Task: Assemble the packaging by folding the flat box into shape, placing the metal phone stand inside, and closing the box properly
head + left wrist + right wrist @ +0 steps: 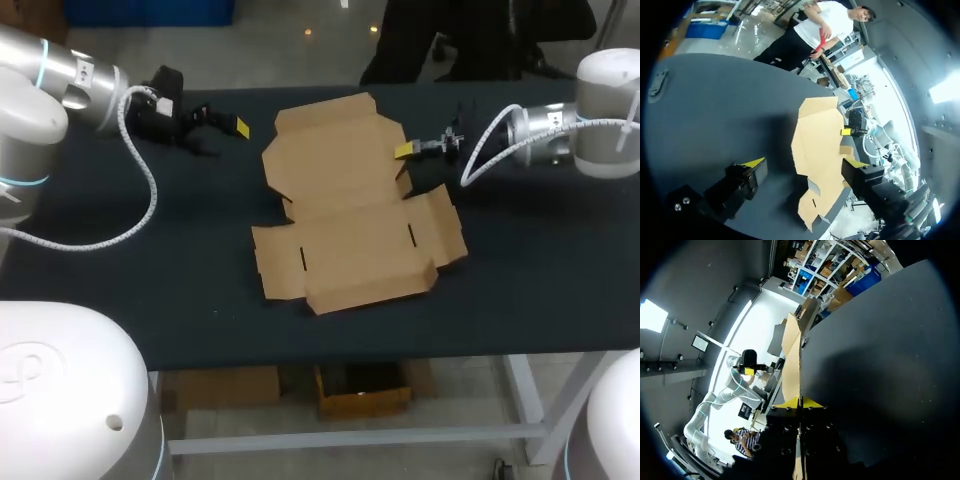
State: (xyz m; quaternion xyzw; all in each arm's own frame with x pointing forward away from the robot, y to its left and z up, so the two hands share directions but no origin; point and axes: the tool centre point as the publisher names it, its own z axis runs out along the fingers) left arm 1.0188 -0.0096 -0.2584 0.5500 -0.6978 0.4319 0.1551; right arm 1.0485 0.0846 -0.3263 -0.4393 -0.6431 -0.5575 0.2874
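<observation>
— At mid-frame the flat box [355,215] lies unfolded; your right fingers [405,151] pinch its right-hand flap.
— And my left fingers [240,126]?
— Wide apart, upper left. Folding has barely begun; I'd raise that flap next.

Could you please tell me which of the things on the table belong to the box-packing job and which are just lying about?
Belonging to the job:
- flat cardboard box
- right claw, shut on the box's edge
- left claw, open, apart from the box

Lying about, or unclear:
- small grey item on the table; too small to tell whether it is the stand
</observation>
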